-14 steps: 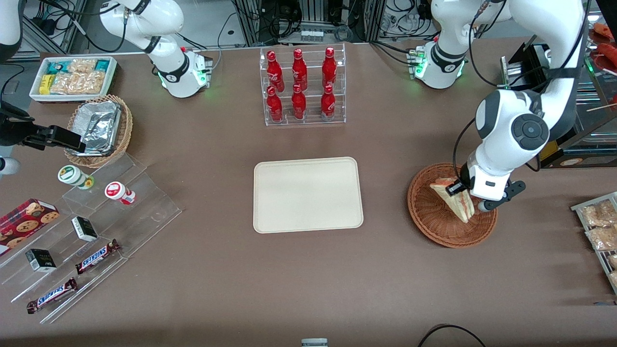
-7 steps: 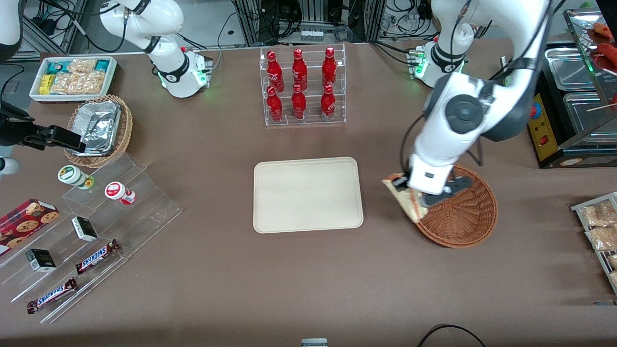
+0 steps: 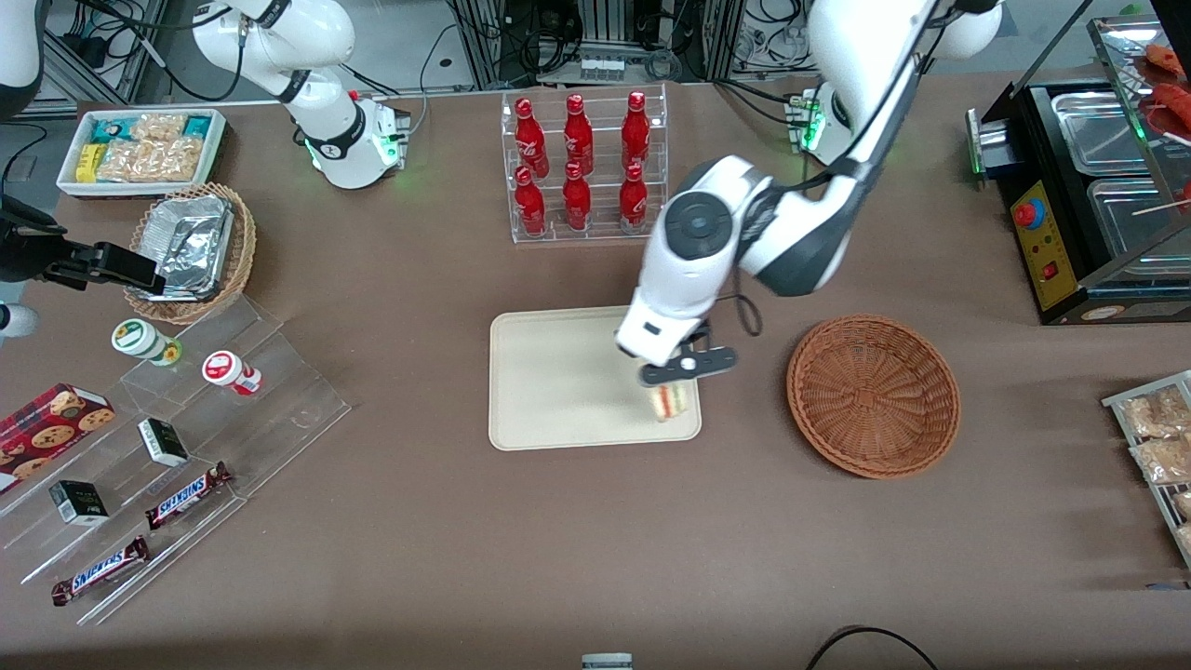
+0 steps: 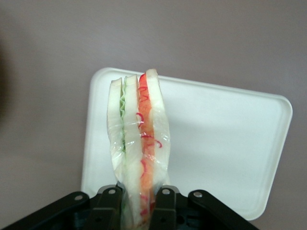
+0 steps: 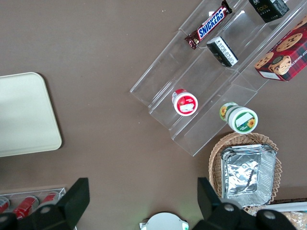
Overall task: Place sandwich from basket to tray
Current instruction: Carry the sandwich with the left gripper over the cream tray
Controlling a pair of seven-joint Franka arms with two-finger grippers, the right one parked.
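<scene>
One sandwich [image 4: 138, 143], one tray [image 3: 558, 391] and two baskets [image 3: 873, 395] were visible. The gripper [image 3: 672, 386] hung over the tray's corner nearest the empty basket, its jaws clamped on the sandwich. The arm hid part of the sandwich from the front, but the sandwich was clearly held above the tray.

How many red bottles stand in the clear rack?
6, in the clear rack: three on the upper step and three on the lower step, farther from the camera than the tray.
</scene>
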